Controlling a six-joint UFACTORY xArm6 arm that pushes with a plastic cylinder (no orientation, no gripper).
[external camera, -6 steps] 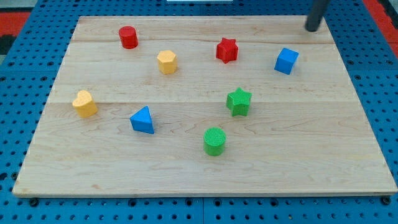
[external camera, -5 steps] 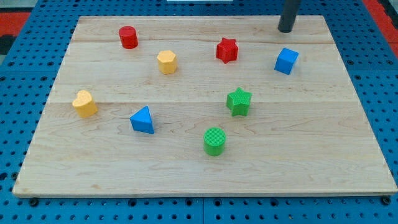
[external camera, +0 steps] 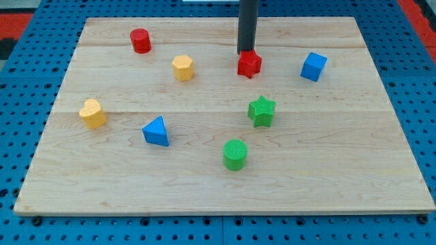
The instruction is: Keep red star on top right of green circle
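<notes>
The red star (external camera: 250,65) lies on the wooden board (external camera: 340,156) in the upper middle. The green circle (external camera: 235,154) stands well below it, slightly to the left. My tip (external camera: 245,52) touches the red star's top edge from above. The green star (external camera: 261,111) lies between the red star and the green circle, a little to the right.
A blue cube (external camera: 313,67) sits right of the red star. A yellow hexagon (external camera: 182,68) and a red cylinder (external camera: 141,41) lie to the upper left. A yellow heart (external camera: 92,113) and a blue triangle (external camera: 157,131) lie at the left.
My tip has moved left from the board's top right corner to the red star's top edge. The red star has shifted slightly downward. Other blocks are unmoved.
</notes>
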